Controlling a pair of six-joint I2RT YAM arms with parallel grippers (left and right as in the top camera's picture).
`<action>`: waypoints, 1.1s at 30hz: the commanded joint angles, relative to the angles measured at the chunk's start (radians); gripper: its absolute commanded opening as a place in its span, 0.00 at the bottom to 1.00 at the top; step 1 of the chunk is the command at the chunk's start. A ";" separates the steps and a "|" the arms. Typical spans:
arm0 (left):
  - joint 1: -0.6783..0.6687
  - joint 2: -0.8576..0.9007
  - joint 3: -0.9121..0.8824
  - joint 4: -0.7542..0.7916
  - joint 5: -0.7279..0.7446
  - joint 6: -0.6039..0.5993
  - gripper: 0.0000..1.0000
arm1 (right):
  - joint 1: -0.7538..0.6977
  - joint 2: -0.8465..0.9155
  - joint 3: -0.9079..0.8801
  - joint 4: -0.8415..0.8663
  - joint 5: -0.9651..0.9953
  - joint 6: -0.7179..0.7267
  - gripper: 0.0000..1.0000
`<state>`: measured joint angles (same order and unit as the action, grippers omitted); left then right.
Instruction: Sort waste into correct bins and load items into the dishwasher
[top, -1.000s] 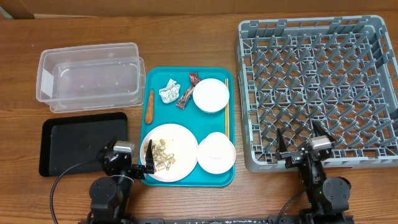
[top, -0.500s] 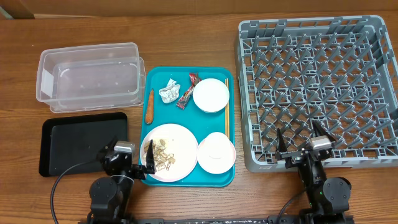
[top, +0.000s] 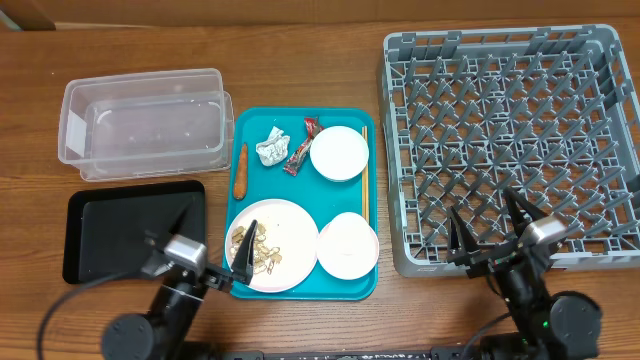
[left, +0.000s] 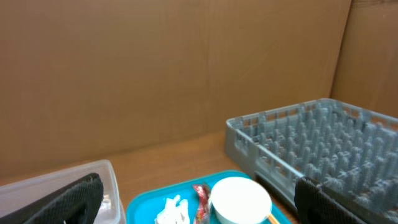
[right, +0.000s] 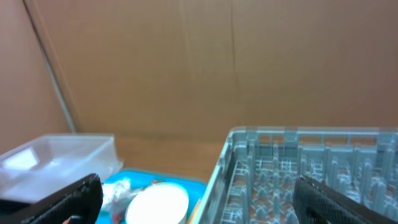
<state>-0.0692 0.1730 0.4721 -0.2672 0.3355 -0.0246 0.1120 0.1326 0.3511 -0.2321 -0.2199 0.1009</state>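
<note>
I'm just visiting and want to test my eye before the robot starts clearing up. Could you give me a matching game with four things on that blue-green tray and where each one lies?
Things:
1. beige food scraps
2. chopsticks
3. orange carrot stick
4. red snack wrapper

Places:
A. between the paper ball and the far bowl
B. on the round plate
C. along the left edge of the teal tray
D. along the tray's right edge, beside the far bowl

Pairs: 1-B, 2-D, 3-C, 4-A
</note>
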 joint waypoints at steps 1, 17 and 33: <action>0.010 0.173 0.195 -0.108 0.030 -0.009 1.00 | -0.003 0.128 0.162 -0.104 -0.028 0.031 1.00; 0.009 0.882 0.946 -0.730 0.435 -0.018 1.00 | -0.003 0.748 0.743 -0.557 -0.325 0.031 1.00; -0.406 1.098 0.944 -0.927 -0.216 -0.185 1.00 | -0.003 0.919 0.743 -0.658 -0.005 0.271 1.00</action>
<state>-0.4538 1.2537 1.3968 -1.1904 0.3275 -0.1238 0.1120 1.0580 1.0679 -0.8936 -0.3294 0.2928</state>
